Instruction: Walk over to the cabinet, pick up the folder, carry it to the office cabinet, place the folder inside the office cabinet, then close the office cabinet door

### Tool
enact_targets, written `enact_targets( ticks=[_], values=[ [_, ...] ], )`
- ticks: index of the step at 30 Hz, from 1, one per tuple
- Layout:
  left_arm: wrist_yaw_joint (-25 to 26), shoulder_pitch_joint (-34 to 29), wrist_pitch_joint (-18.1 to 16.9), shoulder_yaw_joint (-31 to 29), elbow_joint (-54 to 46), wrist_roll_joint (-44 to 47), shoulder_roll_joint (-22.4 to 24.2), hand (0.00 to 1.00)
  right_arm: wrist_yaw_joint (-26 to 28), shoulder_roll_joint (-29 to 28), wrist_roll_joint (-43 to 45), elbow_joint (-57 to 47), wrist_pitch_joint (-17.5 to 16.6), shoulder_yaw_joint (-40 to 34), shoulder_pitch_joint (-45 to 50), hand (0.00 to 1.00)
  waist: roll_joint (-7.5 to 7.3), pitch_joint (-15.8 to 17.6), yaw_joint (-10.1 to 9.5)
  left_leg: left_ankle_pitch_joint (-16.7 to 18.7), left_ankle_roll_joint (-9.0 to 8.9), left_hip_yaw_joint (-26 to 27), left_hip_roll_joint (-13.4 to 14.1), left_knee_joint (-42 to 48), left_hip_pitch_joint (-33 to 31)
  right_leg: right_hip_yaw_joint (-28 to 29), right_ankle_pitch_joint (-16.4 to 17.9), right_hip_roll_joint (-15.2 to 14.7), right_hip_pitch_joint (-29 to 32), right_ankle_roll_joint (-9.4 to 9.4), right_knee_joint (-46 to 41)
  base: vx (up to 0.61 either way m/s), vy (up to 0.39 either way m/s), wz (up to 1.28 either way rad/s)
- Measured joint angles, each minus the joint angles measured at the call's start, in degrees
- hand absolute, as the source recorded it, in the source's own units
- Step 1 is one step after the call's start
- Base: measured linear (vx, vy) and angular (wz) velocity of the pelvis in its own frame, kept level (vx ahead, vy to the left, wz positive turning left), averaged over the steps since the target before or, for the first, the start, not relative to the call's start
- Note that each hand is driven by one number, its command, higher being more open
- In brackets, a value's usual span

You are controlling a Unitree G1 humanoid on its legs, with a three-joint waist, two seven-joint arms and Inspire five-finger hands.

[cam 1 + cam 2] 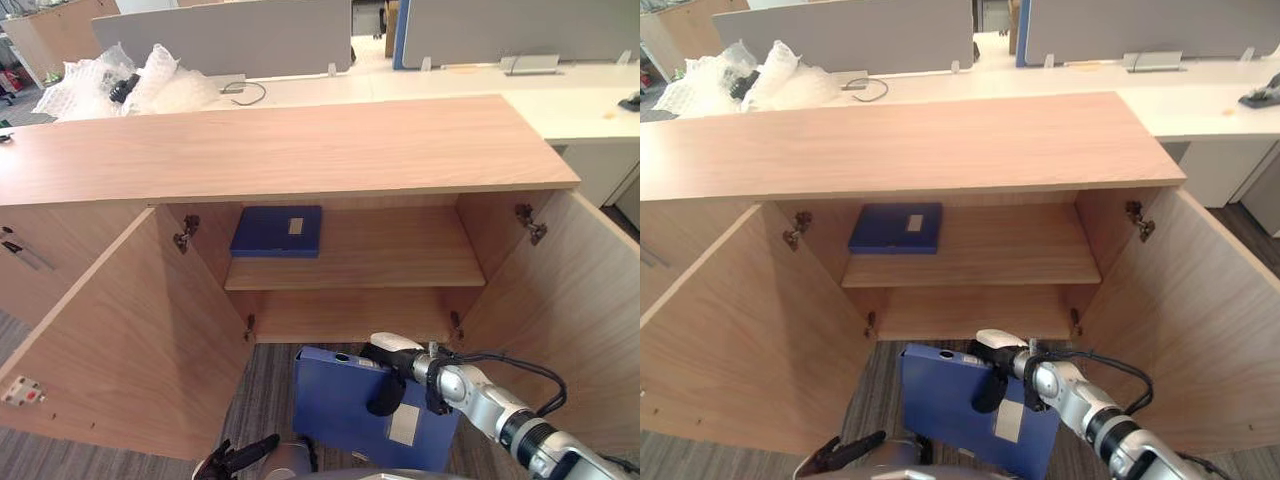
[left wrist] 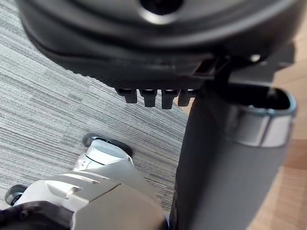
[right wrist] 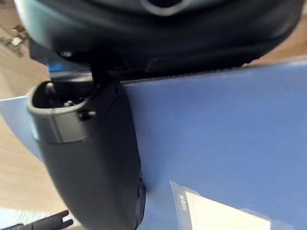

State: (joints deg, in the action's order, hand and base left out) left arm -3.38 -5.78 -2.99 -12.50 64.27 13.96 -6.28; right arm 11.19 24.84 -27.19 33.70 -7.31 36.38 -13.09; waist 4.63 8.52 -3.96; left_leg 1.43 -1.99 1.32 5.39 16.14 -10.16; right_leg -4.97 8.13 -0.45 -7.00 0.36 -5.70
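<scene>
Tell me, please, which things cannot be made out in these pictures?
1. Right robot hand: one of its fingers is hidden behind the held folder in both eye views.
2. Folder on the shelf: the print on its label is too small to read.
3. Left robot hand: partly cut off by the bottom edge of the left eye view.

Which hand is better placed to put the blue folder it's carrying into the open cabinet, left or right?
Right. The right hand is curled over the held folder at its top edge, directly before the open cabinet. The left hand hangs low, fingers relaxed, off the folder.
</scene>
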Motion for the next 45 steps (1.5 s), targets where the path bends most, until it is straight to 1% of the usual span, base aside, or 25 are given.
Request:
enact_targets(
  ticks=[1, 3, 7, 10, 12, 13, 14, 15, 16, 17, 18, 20, 21, 22, 23, 25, 27, 28, 32, 35, 38, 40, 42, 44, 45],
  values=[
    [0.56, 0.65, -0.06, 0.04, -0.15, -0.01, 0.01, 1.00, -1.41, -1.96, 0.21, 0.80, 0.87, -2.18, 0.06, 0.00, -0.75, 0.49, -0.86, 0.50, 0.20, 0.84, -0.53, 0.28, 0.02, 0.56, 0.05, -0.75, -0.05, 0.59, 0.46, 0.15, 0.128, -0.16],
    [0.83, 0.69, -0.04, 0.01, -0.15, -0.01, 0.07, 1.00, -1.71, -3.20, 0.80, 0.90, 1.48, -3.96, 0.08, 0.00, -0.89, 0.46, -1.11, 1.20, 0.91, 1.21, -0.89, 0.38, 0.25, 0.76, -0.01, -1.16, -0.35, 0.96, 0.85, 0.12, 0.097, -0.13],
    [1.79, 0.04, 0.06, -0.01, -0.19, -0.01, 0.99, 1.00, -3.42, -7.92, 7.21, 1.95, 2.32, -8.25, 0.44, 0.00, -0.77, 0.30, -1.05, 2.66, 1.37, 3.88, -1.81, -1.12, 4.37, 3.35, 0.51, -2.77, -2.22, 2.17, 0.83, 0.08, 0.061, -0.30],
    [1.81, -0.16, 0.08, 0.03, -0.62, 0.03, 1.82, 1.00, -4.49, -9.64, 9.41, 2.53, 2.74, -9.36, 0.55, 0.00, -0.58, 0.11, -1.10, 2.80, 1.48, 5.57, -2.81, -3.05, 5.89, 5.03, 1.26, -3.81, -1.56, 3.01, -0.05, 0.03, 0.049, -0.36],
    [2.07, -1.53, 0.42, 0.00, -1.85, 0.25, 2.13, 1.00, -5.35, -11.25, 11.74, 5.39, 3.85, -11.53, 0.79, 0.00, -0.46, -0.12, -1.29, 3.60, 2.16, 7.90, -4.16, -5.10, 8.21, 7.31, 4.45, -5.64, 1.22, 4.50, -6.11, 0.05, 0.093, -0.49],
    [2.21, -1.81, 0.50, 0.04, -1.91, 0.29, 2.30, 1.00, -5.46, -11.47, 12.38, 6.04, 4.18, -12.43, 1.15, 0.00, -0.28, -0.24, -1.23, 3.88, 2.60, 8.35, -4.61, -5.68, 8.93, 7.56, 4.92, -6.03, 2.17, 5.28, -8.74, 0.07, 0.079, -0.47],
    [2.54, -2.54, 0.59, 0.05, -1.97, 0.60, 2.85, 1.00, -5.78, -11.51, 14.67, 7.27, 4.91, -13.71, 1.94, 0.00, 0.37, -0.66, -1.39, 3.83, 2.81, 9.31, -5.02, -6.89, 10.41, 7.51, 5.48, -6.52, 6.14, 6.18, -17.03, 0.08, 0.105, -0.34],
    [2.77, -3.19, 0.56, 0.04, -2.25, 1.20, 2.82, 1.00, -6.17, -12.00, 16.54, 7.64, 5.76, -15.28, 2.79, 0.00, 0.42, -0.68, -1.22, 3.65, 3.83, 9.99, -5.56, -7.64, 11.95, 5.39, 5.41, -7.78, 9.95, 6.10, -26.15, 0.08, 0.117, -0.30],
    [2.94, -3.41, 0.56, 0.01, -2.25, 1.29, 2.64, 1.00, -6.57, -12.22, 18.46, 7.72, 6.18, -15.68, 3.10, 0.00, 0.12, -0.48, -1.10, 3.78, 4.35, 10.28, -5.95, -7.68, 12.87, 3.60, 5.10, -8.88, 11.14, 5.59, -29.86, 0.10, 0.117, -0.19],
    [3.21, -4.16, 0.59, 0.01, -2.23, 1.30, 2.52, 1.00, -6.85, -12.75, 23.07, 7.89, 6.56, -16.91, 3.87, 0.00, -0.14, -0.25, -0.87, 4.37, 5.36, 10.55, -6.33, -7.56, 14.69, -1.57, 3.96, -11.41, 11.83, 3.83, -34.42, 0.12, 0.092, -0.13],
    [3.36, -4.88, 0.64, 0.01, -2.21, 1.43, 2.46, 1.00, -7.15, -13.69, 28.69, 7.90, 6.56, -18.55, 4.48, 0.00, 0.26, -0.17, -0.51, 4.45, 6.02, 10.66, -6.23, -7.87, 15.71, -6.69, 4.23, -13.64, 11.77, 2.77, -36.33, 0.12, 0.082, -0.12],
    [3.40, -4.91, 0.65, -0.13, -2.20, 1.87, 2.36, 1.00, -7.51, -15.09, 36.53, 7.77, 6.52, -21.09, 4.44, 0.00, 0.01, -0.15, -0.37, 4.51, 6.12, 10.86, -5.96, -8.08, 15.88, -10.99, 5.83, -15.13, 12.13, 2.39, -34.80, 0.09, 0.027, -0.07],
    [3.33, -4.98, 0.62, -0.20, -2.22, 1.99, 2.37, 1.00, -7.56, -16.77, 43.51, 7.77, 6.42, -23.65, 4.42, 0.00, 0.07, -0.06, -0.48, 4.57, 5.99, 10.86, -5.35, -7.97, 15.72, -12.86, 6.17, -14.64, 12.15, 2.55, -28.91, 0.06, -0.039, -0.03],
    [3.24, -5.19, 0.57, -0.24, -2.31, 2.51, 2.32, 1.00, -7.66, -17.30, 46.10, 7.77, 6.39, -24.23, 4.42, 0.00, -0.19, -0.16, -0.55, 4.67, 5.81, 10.84, -5.41, -7.82, 15.45, -12.83, 5.19, -14.19, 12.05, 3.04, -25.11, 0.04, -0.117, 0.00],
    [3.10, -5.44, 0.48, -0.53, -2.56, 3.43, 2.05, 1.00, -7.95, -18.09, 51.79, 7.78, 5.59, -24.84, 4.37, 0.00, -1.36, -0.03, -0.73, 5.17, 4.68, 10.64, -6.09, -7.51, 15.02, -12.40, 2.49, -13.77, 11.77, 3.54, -18.61, 0.04, -0.109, 0.00],
    [2.87, -5.88, 0.65, -2.53, -2.35, 3.63, 3.64, 1.00, -8.38, -18.28, 61.35, 8.85, 5.48, -26.95, 4.45, 0.00, 0.37, 0.01, -0.91, 5.35, 3.71, 9.57, -4.47, -7.38, 15.00, -13.70, 0.97, -11.43, 9.50, 3.00, -14.57, 0.06, -0.101, 0.07],
    [2.89, -6.52, 0.61, -4.45, -2.37, 3.63, 4.23, 1.00, -9.40, -18.30, 67.94, 8.92, 5.39, -28.61, 4.50, 0.00, 0.94, -0.17, -1.10, 5.51, 2.83, 9.25, -3.15, -7.35, 15.11, -14.44, 0.10, -9.67, 8.01, 2.56, -11.99, 0.06, -0.082, 0.06],
    [2.90, -6.93, 0.66, -5.50, -2.33, 3.60, 4.24, 1.00, -9.70, -18.37, 72.91, 8.90, 4.70, -29.46, 4.50, 0.00, 0.79, -0.21, -1.49, 5.56, 2.56, 9.20, -2.46, -7.35, 15.01, -14.72, -0.31, -8.78, 7.53, 2.25, -10.68, 0.04, -0.067, 0.00],
    [2.94, -7.56, 1.13, -7.61, -2.19, 3.60, 4.35, 1.00, -10.67, -19.30, 84.33, 8.79, 1.34, -32.22, 4.47, 0.00, 0.46, -0.03, -1.83, 5.90, 1.89, 8.89, -1.35, -7.24, 15.07, -15.40, -1.31, -7.15, 5.76, 2.02, -7.49, 0.06, -0.055, 0.03],
    [3.02, -7.31, 1.13, -7.60, -2.41, 3.61, 4.34, 1.00, -12.04, -20.73, 91.41, 8.78, -0.72, -34.56, 2.88, 0.00, 0.52, -0.04, -1.90, 6.00, 1.83, 8.03, -1.39, -6.59, 13.47, -15.84, -1.99, -6.98, 6.07, 2.19, -6.39, 0.03, 0.011, 0.08],
    [3.58, -6.42, 1.16, -7.39, -3.61, 5.11, 4.68, 1.00, -15.63, -23.09, 95.67, 8.80, -2.93, -38.12, -1.99, 0.00, 0.56, 0.73, -2.43, 7.13, 2.49, 6.02, -1.21, -0.94, 8.17, -16.67, -1.51, -8.20, 9.59, 2.24, -9.72, -0.02, 0.029, 0.16],
    [4.29, -5.56, 1.23, -7.37, -5.09, 6.39, 5.39, 1.00, -17.78, -24.36, 97.49, 8.64, -4.18, -40.13, -7.41, 0.00, 0.82, 3.19, -2.69, 8.11, 3.00, 5.77, -1.43, 4.24, 5.04, -17.43, 0.48, -10.34, 12.50, 2.31, -15.71, -0.09, 0.028, 0.16],
    [5.07, -4.06, 1.19, -6.51, -7.39, 8.11, 5.77, 1.00, -20.39, -24.55, 97.81, 8.32, -5.64, -41.69, -15.78, 0.00, 1.29, 4.64, -3.11, 11.52, 3.38, 5.23, -1.42, 13.05, -2.58, -18.84, 4.84, -13.31, 19.25, 1.80, -25.01, -0.22, 0.013, 0.33],
    [5.52, -3.23, 1.17, -6.39, -9.10, 9.23, 6.16, 1.00, -22.12, -24.26, 98.48, 8.35, -5.74, -42.17, -21.62, 0.00, 1.94, 5.64, -3.47, 13.77, 3.05, 4.22, -1.09, 17.25, -7.04, -19.72, 6.97, -14.41, 23.07, 1.39, -29.63, -0.21, -0.044, 0.31],
    [5.64, -2.65, 1.14, -6.38, -9.65, 10.00, 6.17, 1.00, -23.72, -23.71, 98.94, 8.65, -5.75, -42.70, -25.46, 0.00, 2.10, 6.46, -4.12, 14.33, 2.89, 3.74, -1.03, 19.57, -9.59, -20.20, 8.08, -15.14, 25.19, 1.15, -32.11, -0.21, -0.086, 0.38]
  ],
)
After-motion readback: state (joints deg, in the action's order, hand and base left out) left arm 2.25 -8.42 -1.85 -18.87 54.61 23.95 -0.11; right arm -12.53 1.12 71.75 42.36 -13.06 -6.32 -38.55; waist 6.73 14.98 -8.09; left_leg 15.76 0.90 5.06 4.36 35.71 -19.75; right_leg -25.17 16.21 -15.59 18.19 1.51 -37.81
